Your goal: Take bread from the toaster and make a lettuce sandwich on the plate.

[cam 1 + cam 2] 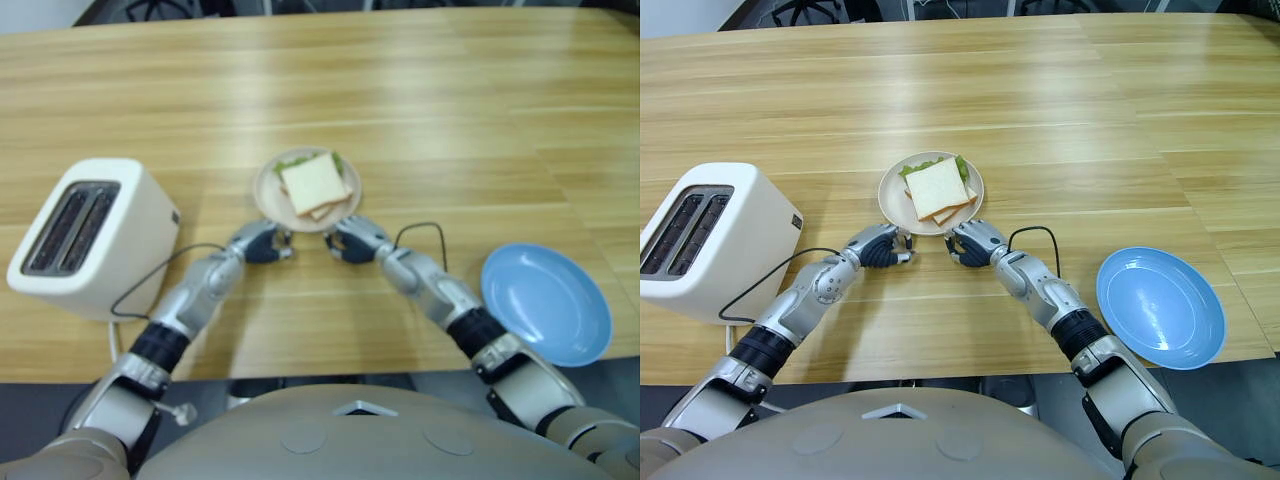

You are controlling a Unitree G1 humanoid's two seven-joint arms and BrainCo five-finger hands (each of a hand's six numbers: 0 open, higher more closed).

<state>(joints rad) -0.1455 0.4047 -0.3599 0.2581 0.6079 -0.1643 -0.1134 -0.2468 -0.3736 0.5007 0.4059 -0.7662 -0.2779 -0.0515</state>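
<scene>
Sitting at the left end of the wooden table [1040,100] is a white toaster [710,240]. It has two dark slots on top. A black cord [760,285] runs from the robot's left wrist, looping back by its arm.

Next comes the left hand [878,246]. It rests low on the table, just in front of the plate [895,205]. Its fingers are curled in and it holds nothing. It is very close to the plate's near rim, but I cannot tell if it touches it.

The plate is small, round and tan. It sits in the middle of the table, to the right of the toaster and well apart from it. The sandwich [937,188] is on it. A white slice of bread [935,185] lies flat on top, turned a bit like a diamond. The edge of a second slice peeks out from under it on the near right side. Green lettuce [908,168] sticks out at the back, past the top corners.

The right hand [972,243] is just in front of the plate too, facing the left hand with a small gap between them. Its fingers are curled as well, with nothing in them. A thin black wire [1035,235] makes a loop on the table by its wrist.

Far to the right, near the table's front edge, lies a blue plate [1160,305]. It is bigger than the tan one and well apart from it.
</scene>
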